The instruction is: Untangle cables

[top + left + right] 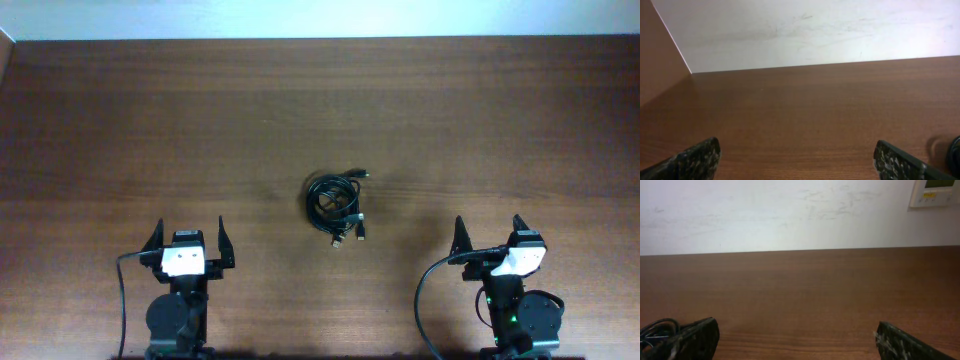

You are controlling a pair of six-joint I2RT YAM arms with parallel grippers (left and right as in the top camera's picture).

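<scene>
Cables (336, 203) lie in one small black bundle on the table (150, 120), near its middle in the overhead view. They are coiled in overlapping loops, so I cannot count the single cords. One small plug (362, 173) sticks out at the upper right of the coil, and two other plugs (361, 235) lie close together at its lower edge, pointing toward the arms. The bundle rests about midway between the two arms, in front of them and well apart from both. The left gripper (190, 226) stands at the near edge of the table with its jaws wide apart, and it touches no cord. In its wrist view only bare wood shows between the two fingers (695, 159), and a dark curved bit at the right edge is too small to identify. The right gripper (489, 222) also has its jaws wide apart and is clear of the bundle. In its wrist view a part of the coil shows at the lower left, just beside one finger (695, 337); I cannot tell if they touch. Behind the table is a pale wall (815, 30), and a small panel (935, 192) hangs on it at the upper right.
</scene>
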